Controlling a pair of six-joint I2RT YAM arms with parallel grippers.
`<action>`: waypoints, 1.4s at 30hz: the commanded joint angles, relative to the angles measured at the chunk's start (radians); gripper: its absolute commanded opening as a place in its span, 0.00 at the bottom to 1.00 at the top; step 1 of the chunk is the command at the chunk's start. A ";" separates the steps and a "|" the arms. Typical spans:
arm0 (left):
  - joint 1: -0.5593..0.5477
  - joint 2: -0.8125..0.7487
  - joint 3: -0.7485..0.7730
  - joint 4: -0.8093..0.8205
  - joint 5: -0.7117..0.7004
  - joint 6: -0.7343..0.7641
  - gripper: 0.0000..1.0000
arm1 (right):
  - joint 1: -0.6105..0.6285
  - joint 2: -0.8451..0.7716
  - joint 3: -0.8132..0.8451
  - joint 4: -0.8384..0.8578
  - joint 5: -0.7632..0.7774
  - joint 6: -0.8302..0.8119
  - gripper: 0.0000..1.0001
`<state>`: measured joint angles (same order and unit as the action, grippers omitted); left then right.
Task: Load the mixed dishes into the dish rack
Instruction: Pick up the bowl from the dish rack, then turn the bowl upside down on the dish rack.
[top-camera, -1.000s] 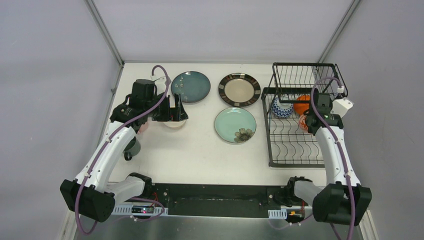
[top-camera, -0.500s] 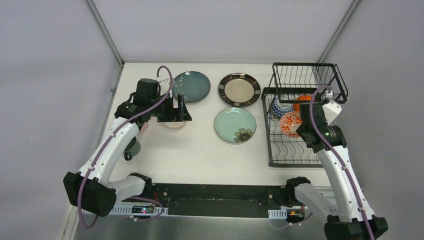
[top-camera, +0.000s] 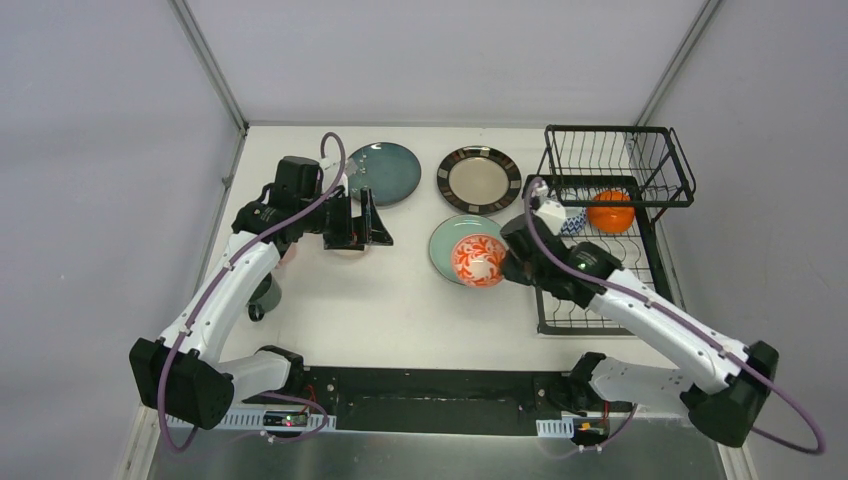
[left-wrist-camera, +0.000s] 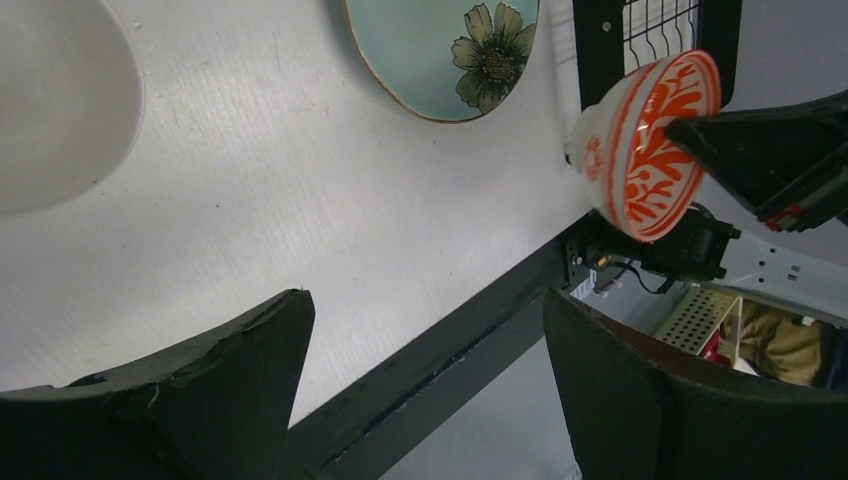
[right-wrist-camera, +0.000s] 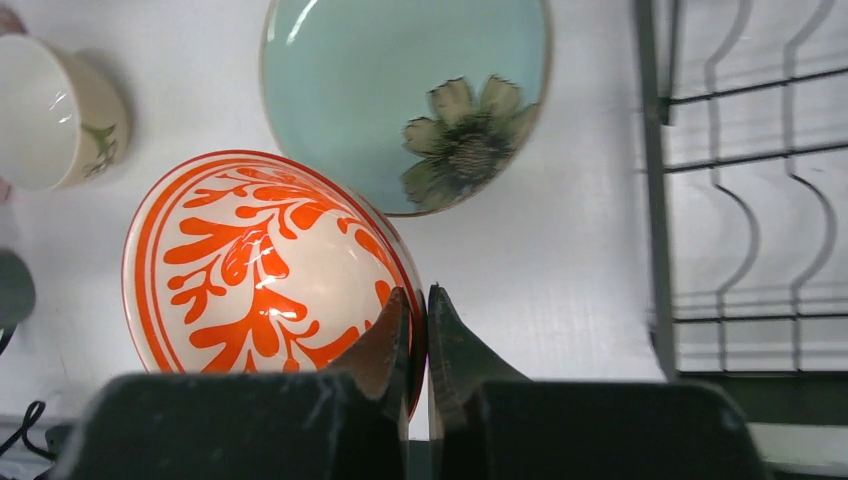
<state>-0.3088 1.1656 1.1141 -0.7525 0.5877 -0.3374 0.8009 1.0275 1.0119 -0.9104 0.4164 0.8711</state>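
Now the right jaws are pinched almost shut on the rim of the red-patterned bowl (top-camera: 478, 259). The rim sits between the two black fingers, as the right wrist view shows. The bowl is up in the air and tipped on its side, with its red leaf pattern facing the camera above. It is out of the dish rack (top-camera: 600, 300), just to the left of it, and over the near edge of the mint green plate (top-camera: 468, 228). That plate lies flat on the table (top-camera: 400, 310), and its flower shows beside the bowl in the wrist views.

The left jaws are wide open and hold nothing. They hang over the table on the left side, just above the white bowl (left-wrist-camera: 50, 100), which sits on the table and does not touch them.

The dark teal plate (top-camera: 381, 172) and the dark-rimmed beige plate (top-camera: 479, 179) lie flat side by side at the far end of the table, apart from each other. The orange bowl (top-camera: 610, 211) sits inside the dish rack, in the far part of the lower tray. The near slots of the rack hold no dishes.
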 joint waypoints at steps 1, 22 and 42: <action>-0.007 -0.010 0.038 0.024 0.061 -0.028 0.88 | 0.112 0.073 0.096 0.247 0.068 0.034 0.00; -0.007 0.120 -0.027 0.102 0.111 -0.096 0.79 | 0.231 0.337 0.198 0.567 0.084 0.005 0.00; 0.002 0.153 -0.015 0.091 0.002 -0.014 0.00 | 0.176 0.311 0.060 0.790 -0.253 -0.284 0.63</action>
<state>-0.3191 1.3663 1.0836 -0.7326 0.5808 -0.3870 1.0245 1.4261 1.1084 -0.2314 0.2955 0.6037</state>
